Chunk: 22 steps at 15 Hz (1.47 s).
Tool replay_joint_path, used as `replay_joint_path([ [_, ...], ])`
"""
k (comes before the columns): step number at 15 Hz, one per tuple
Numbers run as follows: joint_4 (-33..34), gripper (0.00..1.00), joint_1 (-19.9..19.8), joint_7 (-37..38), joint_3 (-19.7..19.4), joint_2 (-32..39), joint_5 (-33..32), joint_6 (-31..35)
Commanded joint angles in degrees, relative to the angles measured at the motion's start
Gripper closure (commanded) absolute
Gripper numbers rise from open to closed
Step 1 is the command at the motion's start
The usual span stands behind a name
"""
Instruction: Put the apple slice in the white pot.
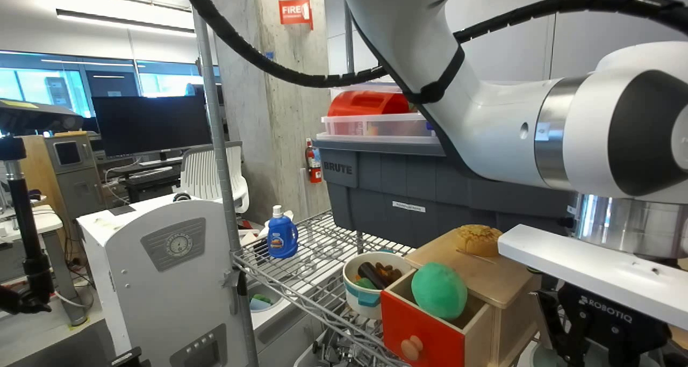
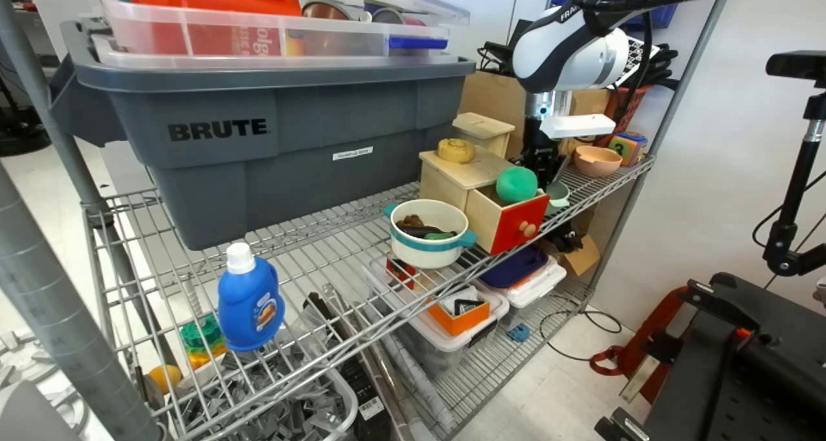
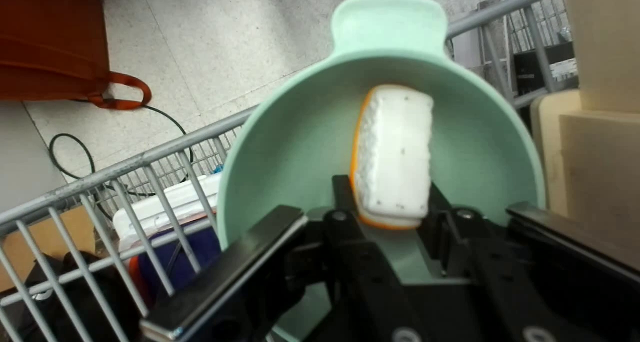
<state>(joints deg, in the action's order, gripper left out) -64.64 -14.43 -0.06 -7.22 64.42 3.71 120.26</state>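
The apple slice, white with an orange edge, is inside a mint-green bowl in the wrist view. My gripper reaches down into this bowl, with one finger against each side of the slice's near end, shut on it. In an exterior view the bowl shows beside my gripper; the slice is hidden in both exterior views. The white pot, with a teal band and handles, stands on the far side of the wooden box and holds brown, dark and green pieces. It also appears in an exterior view.
Between bowl and pot stands a wooden box with its red-fronted drawer pulled out. A green ball sits in the drawer, a yellow round piece on top. A grey bin, blue bottle and peach bowl share the wire shelf.
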Motion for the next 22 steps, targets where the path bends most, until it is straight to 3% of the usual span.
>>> replay_joint_path([
  [1,1.5,0.92,0.1,0.9,0.0,0.4,-0.8,-1.8],
  [12,-8.1,0.92,3.6,-0.2,-0.1,-8.4,-0.6,1.2],
  [22,-13.3,0.92,4.2,0.0,0.5,-13.7,-1.2,1.3],
])
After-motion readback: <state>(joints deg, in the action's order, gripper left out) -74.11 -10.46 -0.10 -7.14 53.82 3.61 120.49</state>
